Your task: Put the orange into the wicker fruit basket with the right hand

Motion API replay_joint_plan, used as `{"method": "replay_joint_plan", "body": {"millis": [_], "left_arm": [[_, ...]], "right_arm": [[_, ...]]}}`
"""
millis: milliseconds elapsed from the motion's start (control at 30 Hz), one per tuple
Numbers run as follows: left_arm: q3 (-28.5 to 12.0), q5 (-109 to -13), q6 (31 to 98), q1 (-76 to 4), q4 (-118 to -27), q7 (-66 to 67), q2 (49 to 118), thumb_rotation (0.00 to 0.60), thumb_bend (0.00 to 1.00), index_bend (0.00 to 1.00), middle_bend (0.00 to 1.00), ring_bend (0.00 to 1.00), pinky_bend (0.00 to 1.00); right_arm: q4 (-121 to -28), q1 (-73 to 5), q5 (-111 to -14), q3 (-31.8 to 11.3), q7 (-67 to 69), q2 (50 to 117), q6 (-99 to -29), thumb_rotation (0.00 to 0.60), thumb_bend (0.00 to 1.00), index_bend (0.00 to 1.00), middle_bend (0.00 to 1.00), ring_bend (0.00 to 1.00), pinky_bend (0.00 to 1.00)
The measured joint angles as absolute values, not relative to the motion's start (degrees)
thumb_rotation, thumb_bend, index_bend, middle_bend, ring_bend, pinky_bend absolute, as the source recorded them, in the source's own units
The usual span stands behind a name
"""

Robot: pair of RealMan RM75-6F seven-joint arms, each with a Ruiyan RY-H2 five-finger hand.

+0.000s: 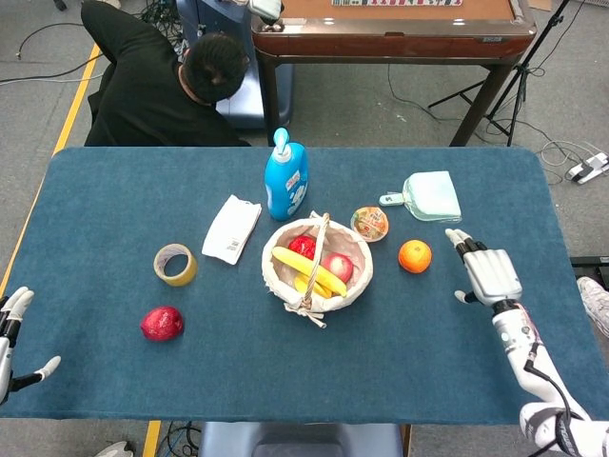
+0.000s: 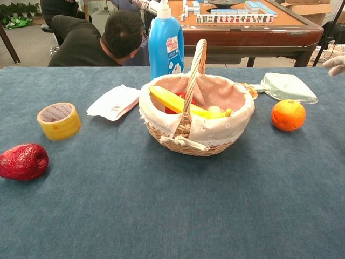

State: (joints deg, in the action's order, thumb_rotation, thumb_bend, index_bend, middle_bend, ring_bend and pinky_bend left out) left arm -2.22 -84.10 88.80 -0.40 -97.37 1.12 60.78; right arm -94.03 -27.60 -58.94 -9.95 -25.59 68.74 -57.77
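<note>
Orange round fruit [image 1: 414, 256] sits untouched on blue surface [image 1: 114, 200] beside lined wicker basket [image 1: 317, 262]; right hand [image 1: 487, 271] nearby, fingers spread, empty, positioned for reach.

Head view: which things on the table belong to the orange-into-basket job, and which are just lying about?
Job: orange; basket; right hand, open, beside the orange and not touching it.

Lying about: detergent bottle; tape roll; white packet; red fruit; dustpan; jelly cup; left hand, at the table edge.
</note>
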Motion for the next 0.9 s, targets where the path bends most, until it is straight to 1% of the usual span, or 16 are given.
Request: {"method": "replay_joint_plan", "body": {"millis": [200,300,467,567,633,733,767,833,900], "left_arm": [[-2.2,-84.0,88.7,-0.3,-97.2,1.0,60.9,0.600,0.17,0.04,0.00,0.00,0.08],[-2.2,-84.0,88.6,-0.3,-97.2,1.1,60.9,0.600,0.17,0.04,0.00,0.00,0.08],[-2.2,-84.1,88.7,-0.3,-97.2,1.1,61.0,0.600,0.17,0.04,0.00,0.00,0.08],[-2.2,-84.0,88.8,-0.1,-97.2,1.1,60.9,0.600,0.17,0.04,0.00,0.00,0.08],[-2.1,-83.9,88.9,0.0,-97.2,1.0,60.9,0.600,0.17,0.04,0.00,0.00,0.08],[-2.1,-83.8,89.0,0.2,-97.0,0.7,60.8,0.600,0.17,0.04,0.00,0.00,0.08],[-2.1,-83.8,89.0,0.3,-96.9,0.7,60.8,0.600,0.17,0.04,0.00,0.00,0.08],[-2.1,-83.8,89.1,0.4,-96.8,0.5,60.8,0.600,0.17,0.04,0.00,0.00,0.08],[-2.1,-83.7,89.0,0.4,-96.6,0.3,60.8,0.600,0.17,0.04,0.00,0.00,0.08]], "right_arm": [[-87.6,-32.4,-51.5,-11.1,-28.2,73.9,-53.2,0.600,0.07,0.02,0.12,0.24,0.54],[-84.8,-34.3,-49.7,-11.2,-28.8,76.2,-51.6,0.600,0.08,0.02,0.14,0.24,0.54],[-81.6,-37.1,-48.2,-11.2,-29.4,79.4,-49.8,0.600,0.12,0.03,0.18,0.24,0.54],[-80.3,-38.4,-47.5,-10.8,-30.1,80.8,-49.0,0.600,0.17,0.11,0.25,0.28,0.54],[-79.6,-39.0,-46.8,-10.4,-30.8,81.6,-48.9,0.600,0.20,0.20,0.32,0.30,0.54],[-79.3,-39.6,-45.6,-9.9,-32.0,82.1,-49.2,0.600,0.24,0.38,0.43,0.35,0.54],[-79.3,-39.7,-45.2,-9.8,-32.3,82.2,-49.4,0.600,0.26,0.42,0.45,0.36,0.54],[-79.9,-39.7,-45.1,-9.7,-32.4,82.1,-50.2,0.600,0.28,0.47,0.50,0.40,0.55],[-81.3,-39.6,-45.6,-9.9,-31.6,81.7,-50.8,0.600,0.28,0.48,0.51,0.42,0.56]]}}
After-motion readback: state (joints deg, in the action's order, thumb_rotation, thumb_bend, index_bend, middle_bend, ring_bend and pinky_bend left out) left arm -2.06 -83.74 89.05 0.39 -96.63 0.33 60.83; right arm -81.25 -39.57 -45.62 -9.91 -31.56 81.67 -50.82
